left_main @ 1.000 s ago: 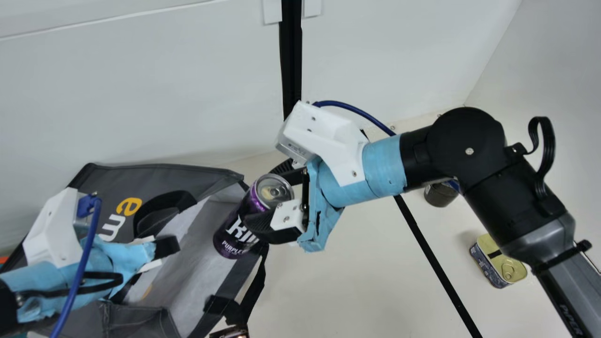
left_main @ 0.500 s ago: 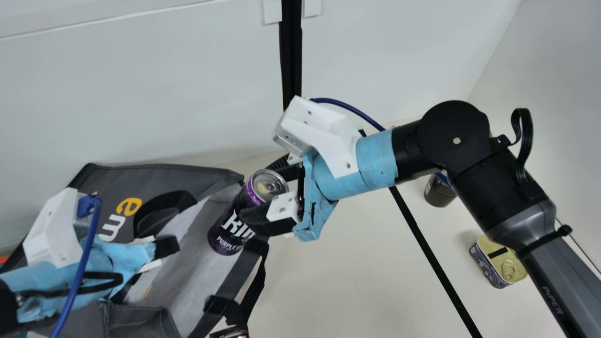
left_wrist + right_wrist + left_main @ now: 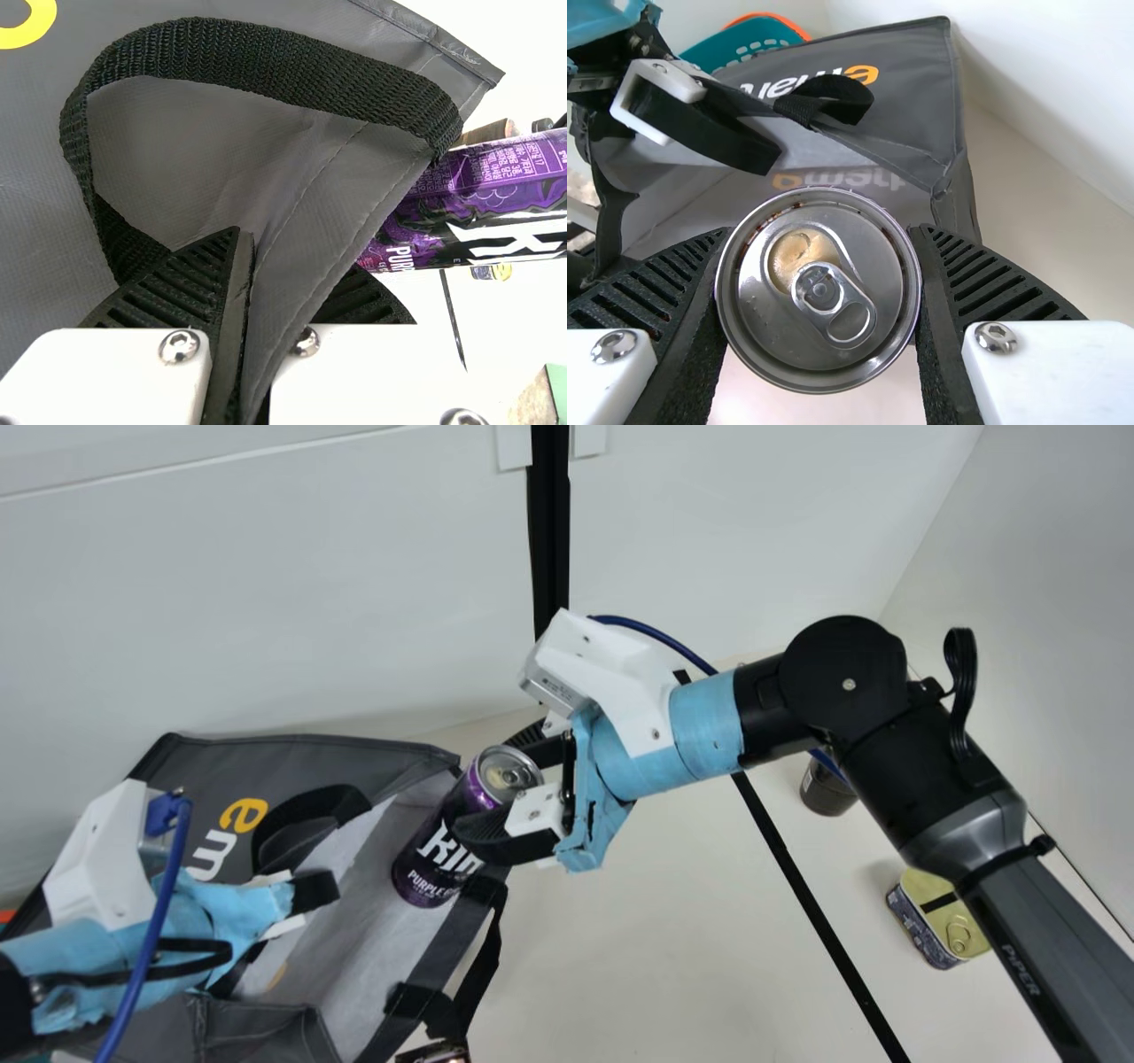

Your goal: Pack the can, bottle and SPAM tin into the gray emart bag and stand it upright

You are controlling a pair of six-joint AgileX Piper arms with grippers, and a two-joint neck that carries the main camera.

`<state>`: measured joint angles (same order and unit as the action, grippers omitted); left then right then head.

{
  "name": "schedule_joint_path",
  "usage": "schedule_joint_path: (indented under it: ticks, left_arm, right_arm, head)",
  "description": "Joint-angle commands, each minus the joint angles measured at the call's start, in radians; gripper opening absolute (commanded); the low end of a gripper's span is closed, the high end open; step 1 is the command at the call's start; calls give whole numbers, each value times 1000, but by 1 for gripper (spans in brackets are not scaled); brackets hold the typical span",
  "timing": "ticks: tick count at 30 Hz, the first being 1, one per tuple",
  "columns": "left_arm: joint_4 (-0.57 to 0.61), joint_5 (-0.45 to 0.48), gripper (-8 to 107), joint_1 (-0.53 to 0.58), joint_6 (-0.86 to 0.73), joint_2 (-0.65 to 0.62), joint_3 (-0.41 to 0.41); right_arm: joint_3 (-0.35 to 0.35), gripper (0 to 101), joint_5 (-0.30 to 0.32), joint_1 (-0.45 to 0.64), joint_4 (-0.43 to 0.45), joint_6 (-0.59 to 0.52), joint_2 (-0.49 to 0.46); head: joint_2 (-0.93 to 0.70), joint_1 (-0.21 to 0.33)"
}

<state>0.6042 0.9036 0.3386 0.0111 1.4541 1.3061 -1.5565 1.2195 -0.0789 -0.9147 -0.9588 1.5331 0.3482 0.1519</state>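
Right gripper (image 3: 484,786) holds a tilted purple-and-black metal can (image 3: 434,868) between its fingers at the open gray fabric bag (image 3: 306,760), left gripper (image 3: 314,893) fingers clamping the bag's edge (image 3: 297,283)

The cream table (image 3: 664,948) holds a gray cloth bag (image 3: 310,757), a boxy gold-topped metal tin (image 3: 957,939), a long black strip (image 3: 802,886) and maybe a round dark bottle (image 3: 826,790).

Had white walls (image 3: 292,584) behind the cream desk (image 3: 664,957), a black upright strip (image 3: 550,531) and black tape (image 3: 821,921) crossing the desk.
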Motion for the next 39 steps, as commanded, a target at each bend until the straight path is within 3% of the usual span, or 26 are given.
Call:
schedule_joint_path:
  ticks: [1,24,39]
  left_arm:
    - [0,0,-8,0,0,0,0]
    - [0,0,-8,0,0,0,0]
    - [0,0,-8,0,0,0,0]
  right_arm:
    - [2,0,0,1,-5,-5,3]
    - [125,0,-151,-73,-103,-119,49]
    - [208,0,-257,-155,-226,-229,93]
  head:
    - [1,23]
    - [1,23]
    - [1,23]
